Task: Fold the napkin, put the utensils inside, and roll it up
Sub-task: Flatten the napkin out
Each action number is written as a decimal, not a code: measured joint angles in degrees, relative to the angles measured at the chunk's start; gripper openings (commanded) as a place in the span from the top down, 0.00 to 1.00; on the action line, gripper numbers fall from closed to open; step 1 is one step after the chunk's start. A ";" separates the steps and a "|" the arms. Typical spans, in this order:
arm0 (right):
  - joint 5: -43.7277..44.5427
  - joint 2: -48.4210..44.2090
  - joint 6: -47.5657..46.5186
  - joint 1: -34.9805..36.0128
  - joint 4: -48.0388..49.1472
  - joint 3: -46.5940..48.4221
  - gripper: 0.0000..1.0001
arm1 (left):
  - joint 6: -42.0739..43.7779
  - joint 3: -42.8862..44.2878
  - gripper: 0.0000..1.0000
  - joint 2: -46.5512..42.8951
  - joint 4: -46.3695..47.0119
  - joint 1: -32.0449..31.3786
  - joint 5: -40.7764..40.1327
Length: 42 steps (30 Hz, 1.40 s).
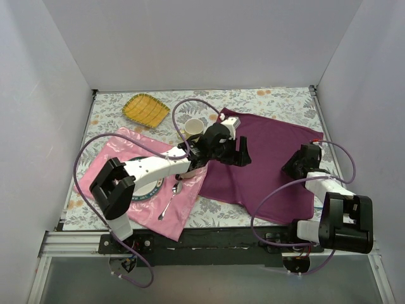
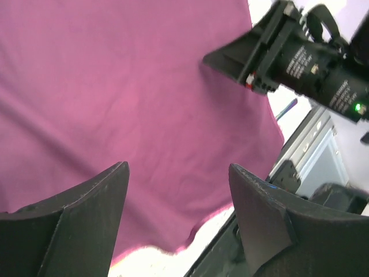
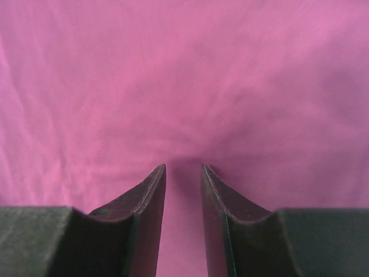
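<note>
Nearest on the left, a light pink cloth placemat (image 1: 126, 142) carries a silver metal spoon (image 1: 169, 201). Beside it the left gripper (image 2: 179, 170) hovers wide open above the large matte dark purple napkin (image 1: 269, 142), spread flat on the floral tabletop (image 1: 272, 101). Farther right, the right gripper (image 3: 183, 167) is narrowed to a slit, tips at the cloth; whether it pinches any I cannot tell.

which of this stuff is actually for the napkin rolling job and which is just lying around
For the job: napkin; thin blue stick at its edge, maybe the utensil.
Lying about: placemat, plate, spoon, cup, yellow dish.
</note>
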 measured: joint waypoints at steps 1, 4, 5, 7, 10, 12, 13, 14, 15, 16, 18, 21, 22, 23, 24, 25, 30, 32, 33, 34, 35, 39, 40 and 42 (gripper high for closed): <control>1.14 0.39 0.87 1.20 -0.22 0.00 0.63 | -0.09 -1.75 0.30 -1.36 0.07 -0.07 0.11; 4.46 2.08 3.50 3.67 0.50 0.50 0.63 | -0.17 -5.57 0.30 -4.44 -0.94 0.15 0.15; 5.25 2.84 4.24 4.00 0.74 0.92 0.63 | 0.04 -6.38 0.29 -5.22 -1.38 0.24 0.11; 6.88 5.03 5.51 4.28 1.33 2.51 0.63 | 0.68 -7.32 0.29 -6.86 -2.64 0.48 -0.13; 9.03 8.98 6.27 4.37 1.62 5.77 0.63 | 1.57 -7.82 0.27 -9.27 -4.09 0.48 -1.22; 10.21 11.63 6.25 4.42 1.36 8.26 0.63 | 1.97 -7.82 0.27 -10.93 -4.74 0.48 -1.92; 10.88 13.11 6.03 4.46 0.74 9.97 0.63 | 2.12 -7.82 0.27 -11.61 -4.83 0.48 -2.08; 11.37 14.36 5.73 4.46 0.37 11.17 0.63 | 2.16 -7.80 0.27 -12.11 -4.83 0.48 -2.12; 11.93 15.43 5.40 4.46 -0.11 12.41 0.63 | 2.16 -7.80 0.27 -12.33 -4.76 0.48 -2.16; 12.46 16.61 4.96 4.46 -0.68 13.81 0.62 | 2.19 -7.74 0.27 -12.35 -4.72 0.48 -2.16; 13.29 19.43 4.15 4.44 -1.68 16.92 0.62 | 2.23 -7.58 0.27 -11.82 -4.74 0.48 -2.21; 14.23 24.00 2.71 4.37 -3.52 22.47 0.62 | 2.36 -5.88 0.27 -8.74 -4.96 0.50 -2.25; 14.47 25.42 2.14 4.31 -3.87 24.15 0.62 | 2.36 -5.20 0.27 -7.45 -4.90 0.52 -2.27; 14.67 26.40 1.70 4.22 -4.22 25.38 0.61 | 2.32 -4.48 0.27 -5.97 -4.85 0.63 -2.34; 14.86 27.36 1.09 4.09 -4.52 26.58 0.60 | 2.32 -4.00 0.27 -4.59 -4.76 0.74 -2.40; 15.02 28.09 0.44 4.00 -4.92 27.56 0.58 | 2.29 -3.48 0.27 -3.15 -4.83 0.79 -2.43; 14.10 28.46 -3.58 3.91 -6.73 28.87 0.42 | 2.12 -1.07 0.28 2.25 -5.16 0.87 -2.84; 13.46 26.43 -5.14 4.04 -7.26 27.06 0.37 | 2.08 -0.28 0.28 3.89 -5.07 0.87 -2.91; 13.31 24.94 -5.73 4.09 -7.52 25.59 0.37 | 1.90 -0.09 0.28 4.57 -5.03 0.87 -2.91; 13.16 22.56 -6.49 4.15 -8.28 23.41 0.37 | 1.81 -0.04 0.28 4.98 -4.96 0.87 -2.91; 13.11 20.37 -7.08 4.20 -9.38 21.81 0.37 | 1.66 -0.04 0.28 5.35 -4.96 0.87 -2.89; 13.18 15.93 -8.50 4.04 -10.56 18.23 0.39 | 1.49 -0.04 0.28 5.79 -4.72 0.87 -2.95; 13.16 15.80 -8.52 3.91 -10.58 17.70 0.40 | 1.49 0.07 0.28 5.79 -4.74 0.87 -3.13; 12.92 16.22 -8.52 3.19 -10.36 16.68 0.41 | 1.44 0.37 0.28 5.77 -4.74 0.90 -3.58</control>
